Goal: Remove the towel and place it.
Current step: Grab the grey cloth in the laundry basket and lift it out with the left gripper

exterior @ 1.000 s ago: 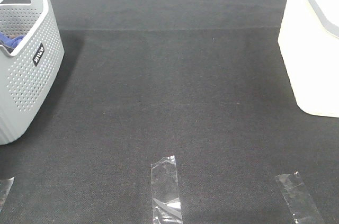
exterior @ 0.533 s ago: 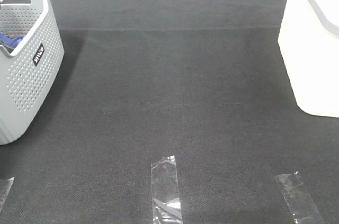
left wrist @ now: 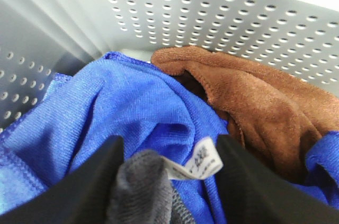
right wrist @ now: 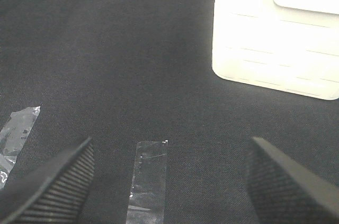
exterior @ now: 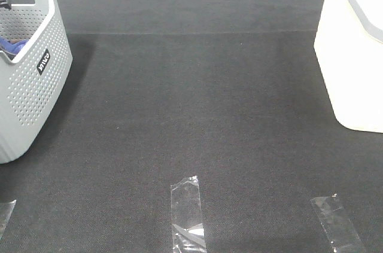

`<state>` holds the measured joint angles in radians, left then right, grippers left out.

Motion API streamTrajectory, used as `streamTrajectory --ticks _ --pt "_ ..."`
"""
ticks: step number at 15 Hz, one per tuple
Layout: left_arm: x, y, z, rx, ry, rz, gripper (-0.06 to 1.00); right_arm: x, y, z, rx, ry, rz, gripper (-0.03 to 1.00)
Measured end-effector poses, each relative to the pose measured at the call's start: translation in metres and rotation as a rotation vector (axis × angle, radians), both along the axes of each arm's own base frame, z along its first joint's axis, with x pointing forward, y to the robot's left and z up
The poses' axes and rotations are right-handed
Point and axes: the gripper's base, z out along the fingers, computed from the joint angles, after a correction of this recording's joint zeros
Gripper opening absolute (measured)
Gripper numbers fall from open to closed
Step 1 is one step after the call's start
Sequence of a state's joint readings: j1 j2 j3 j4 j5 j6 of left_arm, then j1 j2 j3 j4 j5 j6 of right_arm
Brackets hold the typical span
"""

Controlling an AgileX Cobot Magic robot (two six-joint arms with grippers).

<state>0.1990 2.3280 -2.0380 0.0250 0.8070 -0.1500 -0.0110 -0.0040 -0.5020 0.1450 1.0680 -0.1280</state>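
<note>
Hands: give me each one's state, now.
Left hand: straddles the towel; grip cannot be told.
Right hand: open, empty.

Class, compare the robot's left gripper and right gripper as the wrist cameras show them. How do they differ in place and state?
The left gripper is down inside the grey basket; the right gripper hangs over the black mat. The left gripper's fingers are closing around a fold of the grey towel; the right gripper's stand wide apart with nothing between them. Both have dark fingers.
</note>
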Motion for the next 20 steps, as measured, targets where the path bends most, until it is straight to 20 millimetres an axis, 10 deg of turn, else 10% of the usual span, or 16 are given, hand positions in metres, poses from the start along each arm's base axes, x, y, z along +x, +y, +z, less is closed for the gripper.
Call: streamTrajectory --ticks 5,8,20 --pt "0.0 0.0 -0.002 0.002 0.01 -0.01 0.05 0.0 0.0 0.0 0.0 0.0 0.0 0.74" --pt "0.0 0.0 -0.002 0.03 0.017 -0.057 0.01 0.0 0.0 0.0 0.0 0.0 0.0 0.74" --pt "-0.053 -0.031 0.165 0.032 -0.294 -0.303 0.01 0.0 0.0 0.0 0.0 0.0 0.0 0.74"
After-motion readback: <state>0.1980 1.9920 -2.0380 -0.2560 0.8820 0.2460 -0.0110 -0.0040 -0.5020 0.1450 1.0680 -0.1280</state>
